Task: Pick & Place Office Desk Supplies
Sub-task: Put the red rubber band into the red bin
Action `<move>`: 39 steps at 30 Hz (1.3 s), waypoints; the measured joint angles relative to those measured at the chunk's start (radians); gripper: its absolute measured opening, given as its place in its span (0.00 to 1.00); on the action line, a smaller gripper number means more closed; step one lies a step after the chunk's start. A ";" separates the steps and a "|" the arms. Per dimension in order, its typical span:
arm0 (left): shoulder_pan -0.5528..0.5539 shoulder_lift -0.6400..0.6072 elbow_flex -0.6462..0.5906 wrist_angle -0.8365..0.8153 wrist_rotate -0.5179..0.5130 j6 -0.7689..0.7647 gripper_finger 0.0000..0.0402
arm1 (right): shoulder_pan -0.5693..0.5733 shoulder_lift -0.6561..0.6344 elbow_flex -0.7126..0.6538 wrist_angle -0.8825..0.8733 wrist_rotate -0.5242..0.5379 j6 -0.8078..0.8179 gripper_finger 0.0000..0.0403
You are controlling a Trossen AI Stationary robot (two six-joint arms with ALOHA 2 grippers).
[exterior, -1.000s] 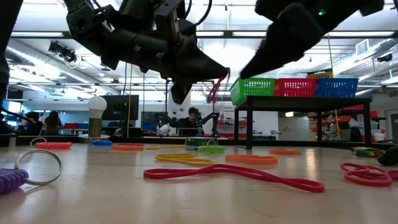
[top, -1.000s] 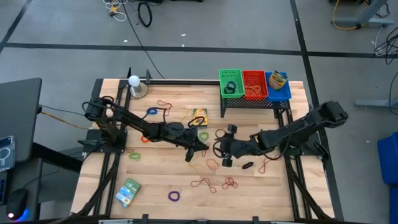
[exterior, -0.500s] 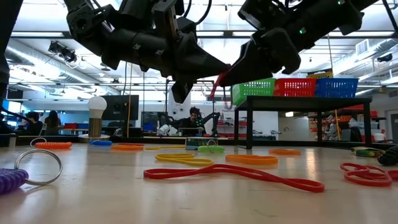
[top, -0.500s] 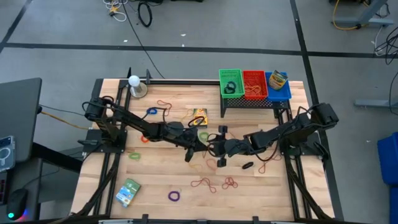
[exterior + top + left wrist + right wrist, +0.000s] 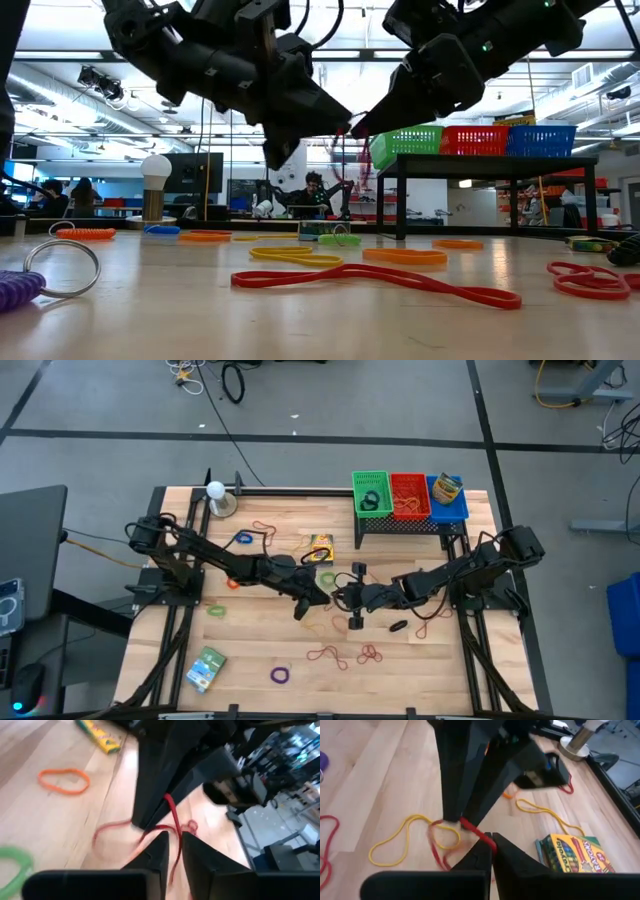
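Above the middle of the table my two grippers meet tip to tip. A thin red rubber band (image 5: 171, 812) runs between them in the air. My right gripper (image 5: 491, 849), reaching from the table's right side, is shut on it. My left gripper (image 5: 174, 851), reaching from the left, has its fingers a little apart with the band passing through the gap. In the high view the tips of my left gripper (image 5: 324, 597) and my right gripper (image 5: 337, 598) almost touch. Part of the red rubber band (image 5: 436, 847) hangs below as a blurred loop. My right gripper pinches one strand of the red band (image 5: 481, 836) between its two fingers at their free ends. The fingers slant down toward the table's left. The band is lifted clear of the table and a slack loop hangs below. My left gripper has the band's strand (image 5: 175, 837) in the gap between its fingers; I cannot tell whether they touch it.
Loose bands lie on the wood below: a yellow one (image 5: 410, 832), an orange one (image 5: 64, 781), a long red one (image 5: 372, 279). A yellow crayon box (image 5: 320, 548) lies just beyond the grippers. Green, red and blue baskets (image 5: 410, 494) stand on a black rack at the back right. A green-blue packet (image 5: 206, 668) lies near left.
My right gripper has moved toward the table's left and a little down, up to my left gripper's tips, and has taken hold of the red band that hung there. My left arm has kept its place.
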 joint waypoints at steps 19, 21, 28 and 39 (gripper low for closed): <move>0.006 -0.246 -0.148 -0.126 -0.161 0.023 0.02 | -0.005 -0.188 0.022 -0.248 0.026 0.207 0.01; 0.009 -0.246 -0.198 -0.035 -0.188 -0.003 0.02 | -0.007 -0.237 0.065 -0.368 0.059 0.210 0.00; 0.009 -0.245 -0.262 0.037 -0.318 -0.017 0.03 | -0.096 -0.326 0.326 -0.840 0.134 0.209 0.00; 0.009 -0.239 -0.263 0.039 -0.377 0.004 0.04 | -0.425 -0.332 0.685 -1.203 0.243 0.097 0.01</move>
